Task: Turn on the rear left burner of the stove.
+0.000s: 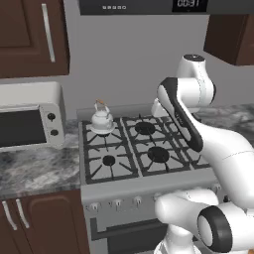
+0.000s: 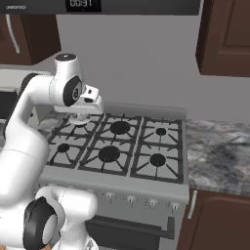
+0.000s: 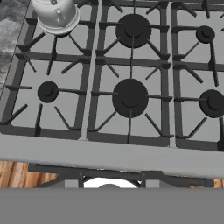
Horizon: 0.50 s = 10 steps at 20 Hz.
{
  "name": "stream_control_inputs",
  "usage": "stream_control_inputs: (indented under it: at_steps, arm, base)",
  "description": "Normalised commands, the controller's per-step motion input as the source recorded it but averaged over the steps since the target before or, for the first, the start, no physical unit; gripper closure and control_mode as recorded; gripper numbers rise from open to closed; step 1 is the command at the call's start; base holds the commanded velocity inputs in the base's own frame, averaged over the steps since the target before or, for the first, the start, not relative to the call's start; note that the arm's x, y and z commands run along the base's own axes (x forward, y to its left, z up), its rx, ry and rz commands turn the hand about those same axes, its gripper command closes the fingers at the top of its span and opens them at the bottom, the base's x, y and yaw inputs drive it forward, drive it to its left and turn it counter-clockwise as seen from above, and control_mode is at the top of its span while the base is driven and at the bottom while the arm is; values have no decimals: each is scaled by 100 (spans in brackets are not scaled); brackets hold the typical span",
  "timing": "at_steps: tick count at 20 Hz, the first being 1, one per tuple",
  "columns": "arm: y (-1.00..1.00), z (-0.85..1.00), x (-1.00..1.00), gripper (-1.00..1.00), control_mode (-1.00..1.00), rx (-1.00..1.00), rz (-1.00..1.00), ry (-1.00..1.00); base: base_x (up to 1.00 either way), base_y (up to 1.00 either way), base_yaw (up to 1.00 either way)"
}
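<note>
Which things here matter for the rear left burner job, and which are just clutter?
Job:
- stove
- rear left burner, under the kettle
- knobs along the stove front

Lying about:
- kettle, sitting on that burner
- toaster oven on the counter left of the stove
- cabinets

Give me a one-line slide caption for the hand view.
Looking down on the stove: a silver kettle sits on the rear left burner, other burners bare.

Kettle on stove rear left, likely hiding burner; toaster oven on counter left.
</note>
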Motion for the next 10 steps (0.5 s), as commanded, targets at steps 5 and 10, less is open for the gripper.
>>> stream_control_inputs:
  at_steps: [5,10]
  arm:
    - [0,0,0,-100,100,0,0,0]
    - [0,0,0,-100,100,0,0,0]
  base:
    - [-28,-2,1]
    - [-55,-15,0]
